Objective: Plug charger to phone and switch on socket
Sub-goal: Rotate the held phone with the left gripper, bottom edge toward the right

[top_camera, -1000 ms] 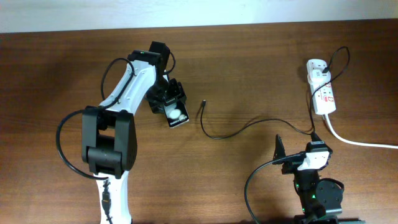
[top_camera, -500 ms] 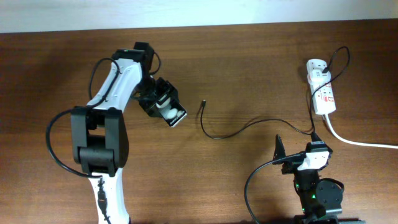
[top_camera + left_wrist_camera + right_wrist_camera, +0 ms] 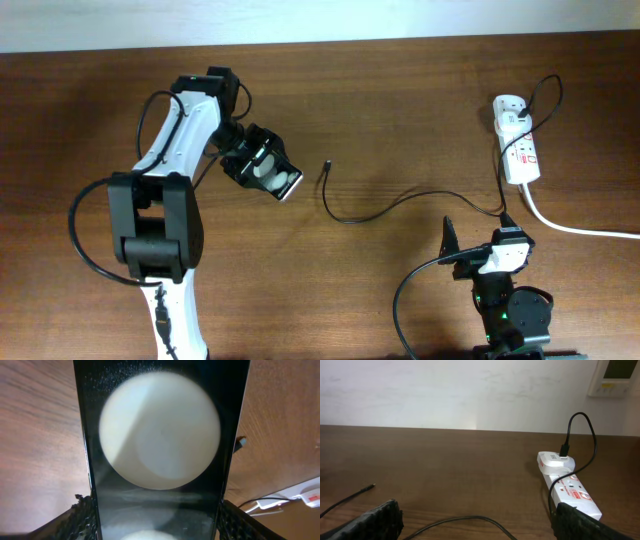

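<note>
One phone (image 3: 272, 172), one charger (image 3: 400, 201) (cable), one socket (image 3: 520, 155)

Left arm (image 3: 185, 130), left half of the overhead frame: white shell links between boxy black joint housings, largest black housing toward the lower left. Thin black cables (image 3: 88, 240) looped loosely off the housings, one at the far left, a smaller one near the top joint. Left end effector (image 3: 262, 168): compact black body. Seen from the left wrist, black fingers (image 3: 82, 519) with a rough, grainy texture in the lower corners.

Right arm (image 3: 510, 310), lower right of the overhead frame: black rounded body, small white block on top, green indicator light, black cable arcing off its left side. Right end effector (image 3: 478, 232): slim black pointed fingers, coarse-textured in the right wrist view.
</note>
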### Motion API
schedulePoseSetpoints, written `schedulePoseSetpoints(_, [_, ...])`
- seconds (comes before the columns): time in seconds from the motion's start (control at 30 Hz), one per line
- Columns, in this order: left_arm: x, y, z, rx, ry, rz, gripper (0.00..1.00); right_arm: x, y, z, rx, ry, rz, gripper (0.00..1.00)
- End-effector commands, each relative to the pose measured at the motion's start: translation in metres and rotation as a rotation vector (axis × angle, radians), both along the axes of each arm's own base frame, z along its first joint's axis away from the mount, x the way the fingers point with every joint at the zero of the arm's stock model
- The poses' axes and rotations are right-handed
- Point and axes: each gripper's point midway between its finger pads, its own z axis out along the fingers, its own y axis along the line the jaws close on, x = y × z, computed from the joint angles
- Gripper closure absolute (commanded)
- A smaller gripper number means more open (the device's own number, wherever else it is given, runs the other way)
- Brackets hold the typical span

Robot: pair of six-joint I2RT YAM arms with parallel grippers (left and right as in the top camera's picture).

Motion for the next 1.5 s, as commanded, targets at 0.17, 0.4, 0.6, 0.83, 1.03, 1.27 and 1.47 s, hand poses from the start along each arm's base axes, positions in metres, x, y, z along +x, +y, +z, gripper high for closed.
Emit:
schedulePoseSetpoints(0.17, [0.014,0.0,0.066,-0.011,-0.077,0.133,1.0,0.0,0.002,-0.001,0.001,0.0,0.009,0.01])
schedulePoseSetpoints(0.4, [0.009,-0.015,0.083,-0.118,-0.045,0.164,1.0,0.0,0.002,-0.001,0.001,0.0,0.009,0.01])
schedulePoseSetpoints(0.6, [0.008,-0.023,0.089,-0.17,-0.035,0.162,1.0,0.0,0.002,-0.001,0.001,0.0,0.009,0.01])
schedulePoseSetpoints(0.83, [0.005,-0.029,0.095,-0.223,-0.015,0.162,1.0,0.0,0.002,-0.001,0.0,0.0,0.009,0.01])
schedulePoseSetpoints(1.03, [0.004,-0.037,0.103,-0.286,0.001,0.164,1.0,0.0,0.002,-0.001,0.0,0.0,0.009,0.01])
schedulePoseSetpoints(1.27, [0.003,-0.041,0.108,-0.319,0.012,0.166,1.0,0.0,0.002,-0.001,0.0,0.0,0.009,0.01])
schedulePoseSetpoints(1.47, [0.003,-0.041,0.107,-0.317,0.015,0.17,1.0,0.0,0.002,-0.001,0.0,0.0,0.009,0.01])
